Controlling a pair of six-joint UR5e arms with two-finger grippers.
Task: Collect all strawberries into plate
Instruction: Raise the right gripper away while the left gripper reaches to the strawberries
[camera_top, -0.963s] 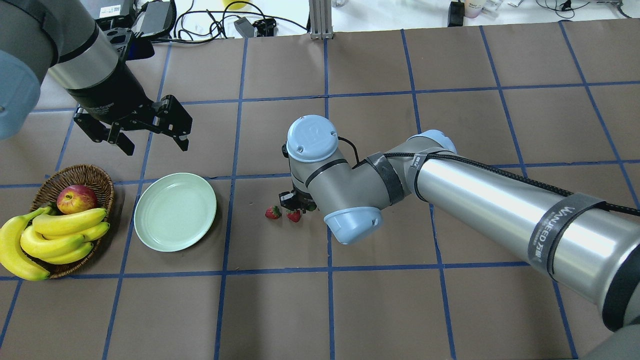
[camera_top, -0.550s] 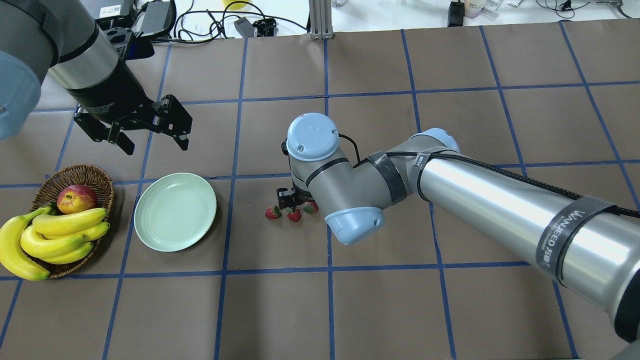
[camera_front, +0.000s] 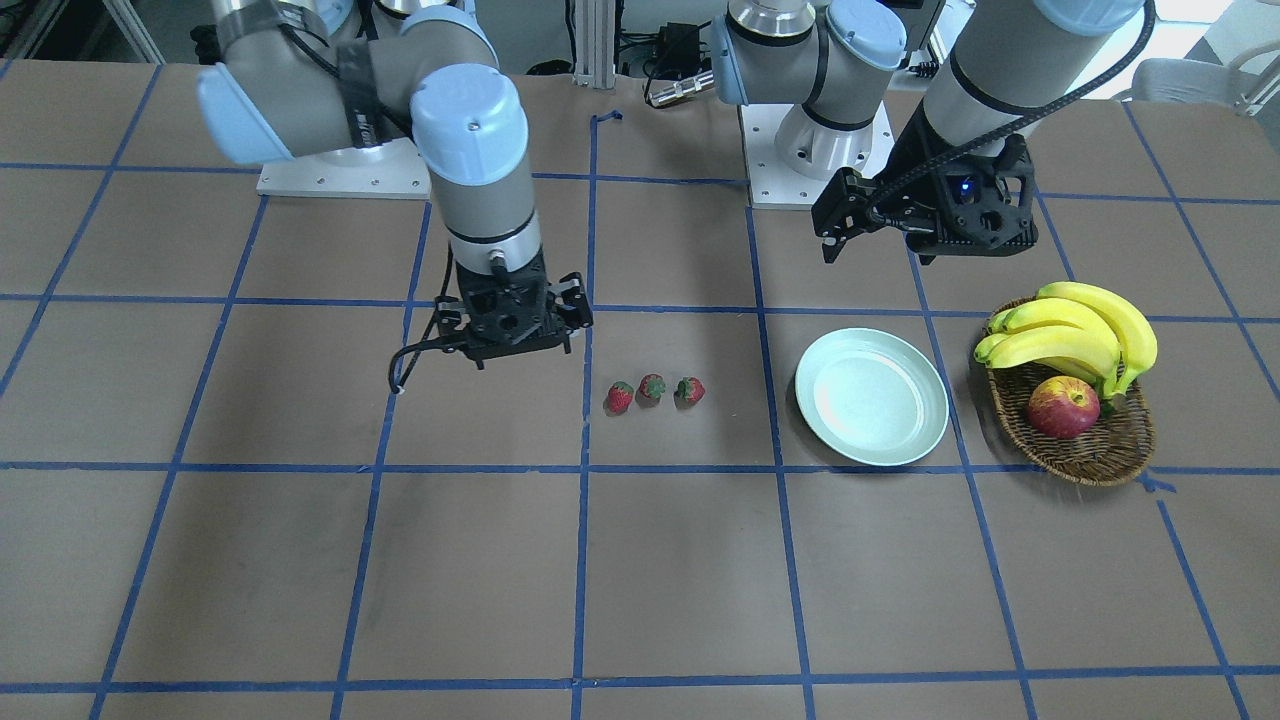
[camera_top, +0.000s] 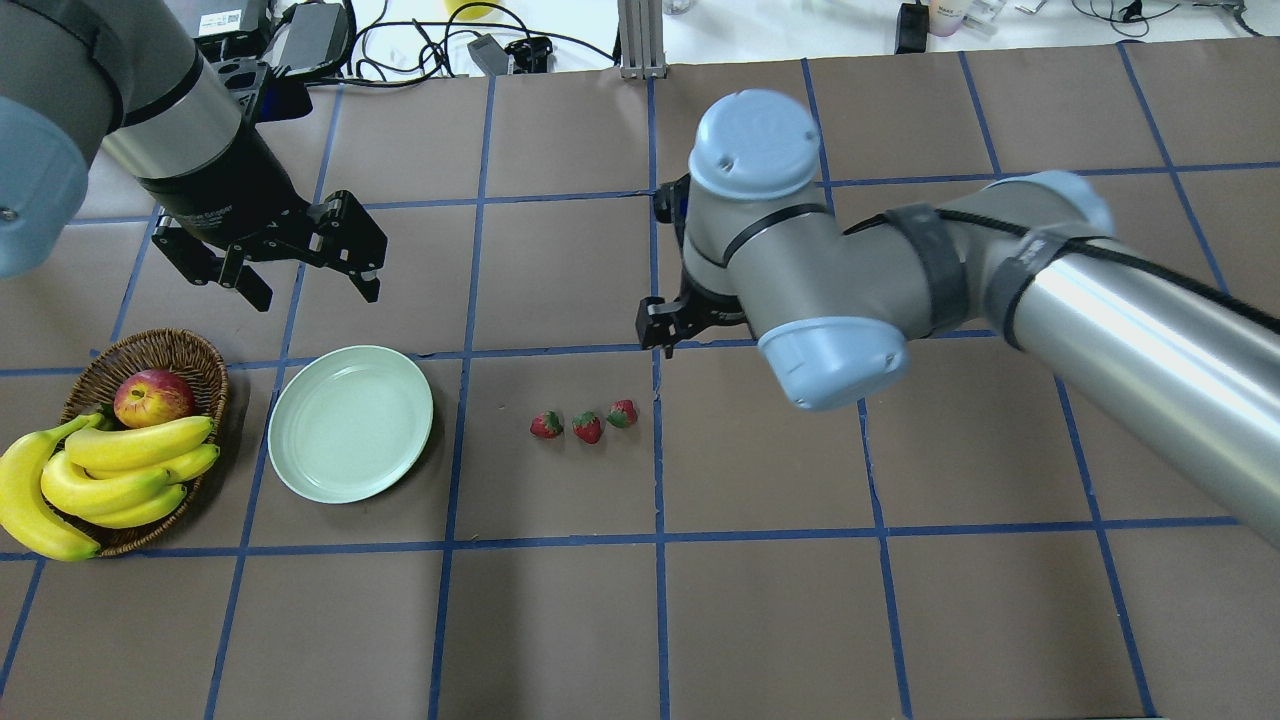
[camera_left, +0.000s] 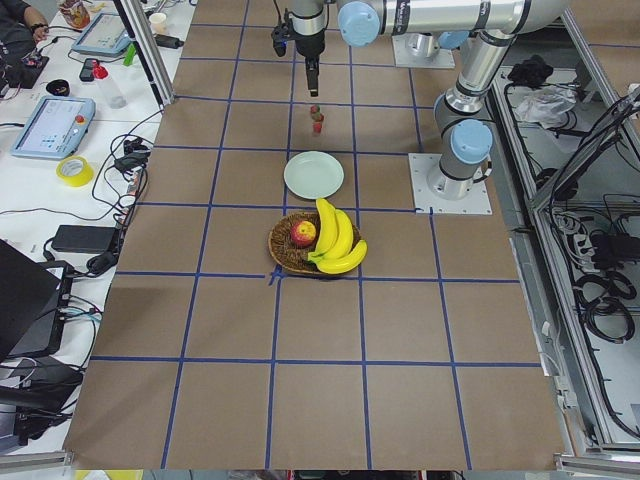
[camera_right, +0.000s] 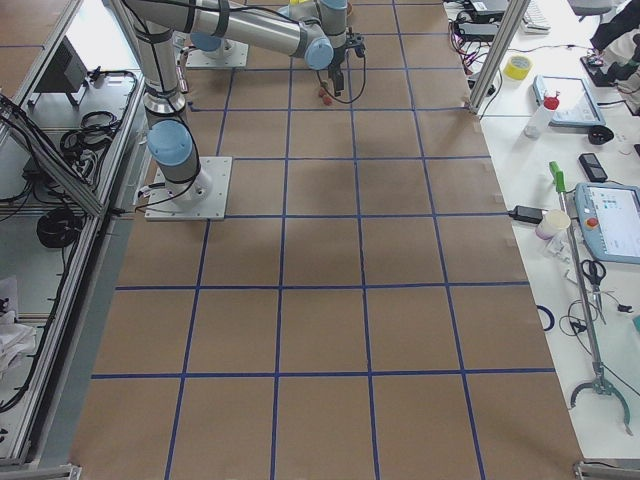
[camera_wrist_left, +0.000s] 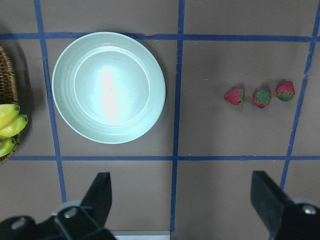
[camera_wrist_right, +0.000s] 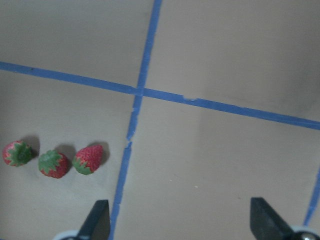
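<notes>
Three strawberries (camera_top: 587, 428) lie in a short row on the brown table, apart from the plate; they also show in the front view (camera_front: 652, 386), the left wrist view (camera_wrist_left: 261, 98) and the right wrist view (camera_wrist_right: 54, 163). The pale green plate (camera_top: 300, 455) is empty, left of the berries, also in the left wrist view (camera_wrist_left: 65, 115). My right gripper (camera_front: 512, 335) is open and empty, raised above the table behind and to the right of the berries; its fingers (camera_wrist_right: 97, 220) stand wide apart. My left gripper (camera_top: 314, 288) is open and empty, hovering behind the plate.
A brown wicker basket (camera_top: 165, 342) with bananas (camera_top: 120, 470) and a red-yellow apple (camera_top: 153, 397) stands left of the plate. Cables and boxes (camera_top: 480, 45) lie along the far table edge. My right arm's elbow (camera_top: 830, 360) hangs over the table's middle.
My right arm has risen and drawn back to the right, away from the strawberries. The third berry, earlier hidden under the gripper, now lies in plain view. The left arm has not moved.
</notes>
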